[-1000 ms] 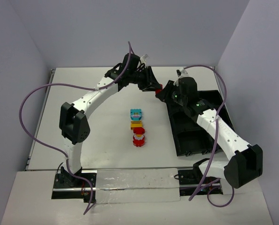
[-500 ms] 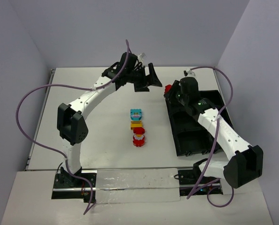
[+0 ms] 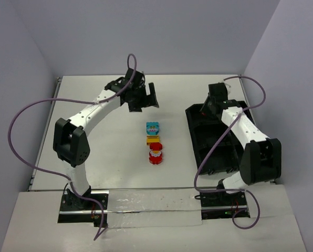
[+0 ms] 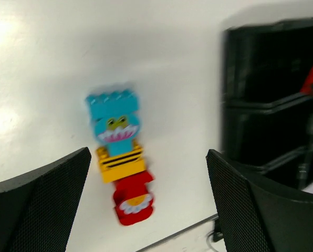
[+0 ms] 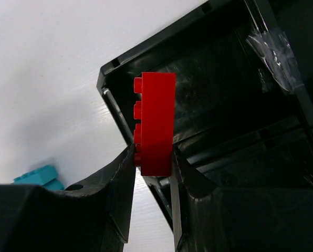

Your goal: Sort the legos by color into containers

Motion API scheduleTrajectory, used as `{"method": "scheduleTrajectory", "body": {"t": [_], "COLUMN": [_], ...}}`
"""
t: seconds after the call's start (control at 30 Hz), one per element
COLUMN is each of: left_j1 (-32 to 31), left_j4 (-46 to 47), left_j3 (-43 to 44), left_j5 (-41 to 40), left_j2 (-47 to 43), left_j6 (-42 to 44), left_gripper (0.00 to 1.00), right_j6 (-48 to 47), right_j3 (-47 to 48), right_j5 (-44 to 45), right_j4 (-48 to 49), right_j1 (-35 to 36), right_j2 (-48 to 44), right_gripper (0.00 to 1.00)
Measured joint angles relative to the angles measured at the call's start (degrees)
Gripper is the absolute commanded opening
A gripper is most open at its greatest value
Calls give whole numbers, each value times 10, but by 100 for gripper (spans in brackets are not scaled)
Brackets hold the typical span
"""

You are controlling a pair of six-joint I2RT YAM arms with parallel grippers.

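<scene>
Held brick: a red brick (image 5: 155, 121) is clamped in the right gripper (image 5: 152, 157), its long axis running straight out from the fingertips.
Drop spot: the black tray (image 5: 214, 79) lies just beneath; the brick is hung over the near corner of the far bin, close to the rim.
Right arm: reached forward, wrist bent down over the tray's far end.
Left gripper (image 4: 148, 155): spread wide, nothing held, hung above the table (image 4: 51, 63).
Other bricks: a cyan brick (image 4: 113, 118), a yellow brick (image 4: 120, 160) and a second red brick (image 4: 133, 197) are lined up touching, mid-table, nearer the left arm.
</scene>
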Motion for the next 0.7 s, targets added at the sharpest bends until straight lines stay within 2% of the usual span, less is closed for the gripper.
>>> {"method": "scheduleTrajectory", "body": {"t": [0.1, 0.17, 0.3, 0.47, 0.57, 0.7], "left_j1": [-10, -15, -26, -33, -33, -29], "left_j4": [-14, -23, -32, -32, -38, -61], "left_j3": [-63, -95, -129, -135, -134, -126], "left_j5": [-25, -35, -47, -55, -77, -106], "left_j2": [-13, -24, -53, -81, -85, -85], "left_j6": [9, 11, 14, 18, 24, 28], "left_gripper": [99, 99, 99, 99, 99, 99], "right_j6": [-3, -5, -8, -14, -33, -65], "right_j3": [21, 37, 58, 60, 45, 23], "right_j5": [8, 13, 19, 18, 7, -8], "right_j4": [-9, -14, -19, -24, -20, -10], "right_j1": [-1, -2, -2, -2, 14, 76], "right_j2": [31, 46, 56, 47, 9, -62], "right_gripper": [60, 69, 71, 66, 67, 70]}}
